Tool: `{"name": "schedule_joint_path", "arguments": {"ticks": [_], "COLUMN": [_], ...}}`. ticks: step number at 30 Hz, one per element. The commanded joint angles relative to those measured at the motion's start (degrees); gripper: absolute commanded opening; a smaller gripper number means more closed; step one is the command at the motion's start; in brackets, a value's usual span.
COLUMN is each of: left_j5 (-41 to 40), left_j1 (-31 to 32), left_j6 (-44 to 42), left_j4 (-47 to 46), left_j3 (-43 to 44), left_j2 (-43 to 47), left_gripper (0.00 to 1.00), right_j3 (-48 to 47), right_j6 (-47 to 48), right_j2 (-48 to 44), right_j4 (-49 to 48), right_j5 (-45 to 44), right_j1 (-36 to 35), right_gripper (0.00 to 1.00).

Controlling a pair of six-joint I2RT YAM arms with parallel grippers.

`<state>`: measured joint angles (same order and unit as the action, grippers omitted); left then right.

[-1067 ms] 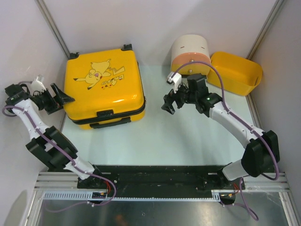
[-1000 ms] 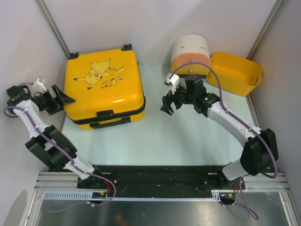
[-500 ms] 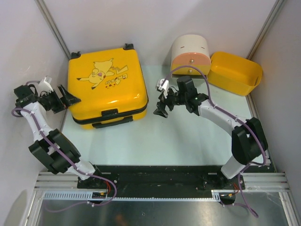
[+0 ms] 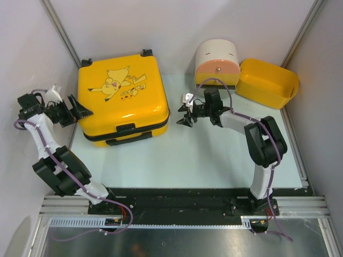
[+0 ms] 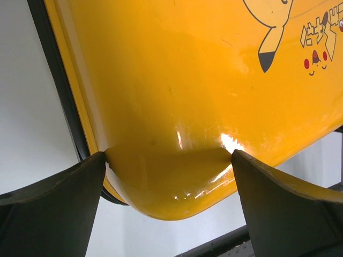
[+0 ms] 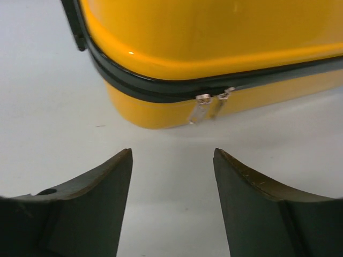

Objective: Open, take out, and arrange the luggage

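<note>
Luggage (image 4: 122,101) sits between left gripper (image 4: 79,108), seemingly touching, and right gripper (image 4: 181,116).

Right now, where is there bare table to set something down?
The widest bare patch is the near table, between the luggage, the right arm and the base rail. A narrower strip runs back between luggage and cabinet. Crowded: cabinet beside yellow bin; left arm squeezed between luggage and wall.

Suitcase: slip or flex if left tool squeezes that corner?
Likely slippery: the luggage is glossy, glare on the rounded corner at the left tool. Probably stiff: hard moulded shell. Lying flat, it should slide, not tip.
</note>
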<state>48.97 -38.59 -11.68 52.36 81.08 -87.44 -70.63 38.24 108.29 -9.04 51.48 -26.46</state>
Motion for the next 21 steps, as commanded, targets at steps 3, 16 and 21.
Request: {"name": "schedule_joint_path", "arguments": {"ticks": [3, 16, 21], "left_j5": [1.1, -0.7, -0.5], "left_j1": [4.4, 4.3, 4.3], "left_j6": [-5.3, -6.1, -6.0], "left_j4": [0.7, 0.7, 0.7], "left_j3": [-0.3, -0.4, -0.5], "left_j2": [-2.9, -2.7, -2.9], "left_gripper": [1.0, 1.0, 1.0], "right_j3": [-3.1, -8.5, -8.6], "right_j6": [-6.2, -13.0, -13.4], "right_j2": [5.5, 13.4, 13.9], "right_j4": [-18.9, -24.8, -24.3], "right_j5": [5.8, 8.1, 9.2], "right_j1": [0.4, -0.8, -1.0], "right_gripper": [0.6, 0.48, 0.44]}}
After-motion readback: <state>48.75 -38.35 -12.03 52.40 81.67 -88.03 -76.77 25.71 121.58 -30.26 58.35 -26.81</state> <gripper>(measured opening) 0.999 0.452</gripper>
